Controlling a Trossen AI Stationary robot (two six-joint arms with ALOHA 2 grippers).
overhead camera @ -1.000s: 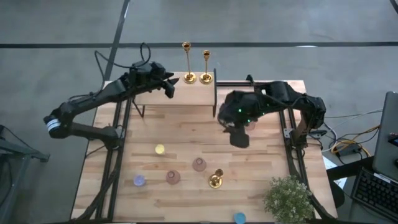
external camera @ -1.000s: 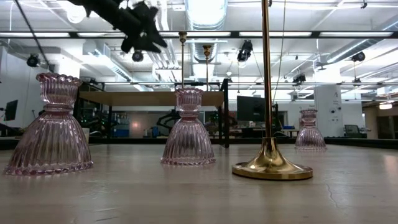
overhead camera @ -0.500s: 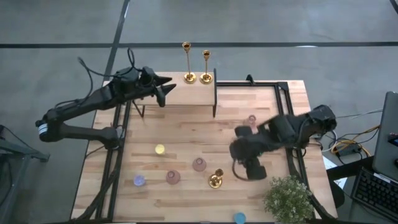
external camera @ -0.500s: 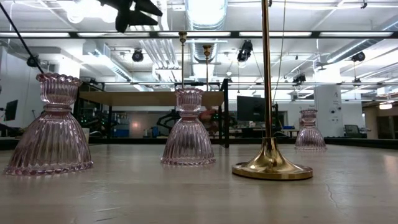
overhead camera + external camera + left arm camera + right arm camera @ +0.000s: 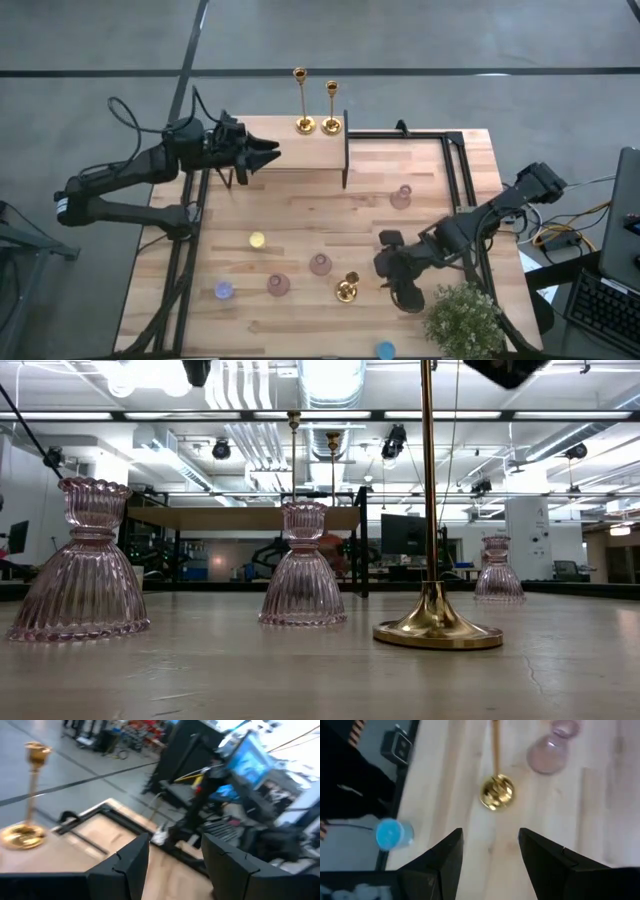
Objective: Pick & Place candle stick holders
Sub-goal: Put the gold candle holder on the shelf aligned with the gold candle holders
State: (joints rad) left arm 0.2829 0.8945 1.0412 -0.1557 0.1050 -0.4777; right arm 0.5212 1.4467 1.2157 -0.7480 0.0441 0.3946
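Observation:
Two gold candlestick holders [image 5: 300, 100] [image 5: 331, 105] stand on their round bases on the raised wooden shelf [image 5: 300, 150] at the table's far edge. One of them shows in the left wrist view [image 5: 30, 795]. The third gold holder [image 5: 347, 288] stands upright on the table near the front, and it also shows in the low view [image 5: 432, 560] and the right wrist view [image 5: 496, 792]. My right gripper [image 5: 385, 275] is open and empty, above the table just right of that holder. My left gripper [image 5: 272, 152] is open and empty, left of the shelf's two holders.
Three pink ribbed glass holders [image 5: 320, 265] [image 5: 278, 284] [image 5: 401, 197] stand on the table. There is also a yellow candle [image 5: 257, 240], a purple one [image 5: 223, 290] and a blue one [image 5: 385, 350] at the near edge. A potted plant [image 5: 465, 320] stands at the near right corner.
My right gripper has swung from the table's middle toward the near edge and come down beside the lone gold holder. My left arm has risen and shifted a little toward the near edge, still left of the two holders on the shelf. No holder has moved.

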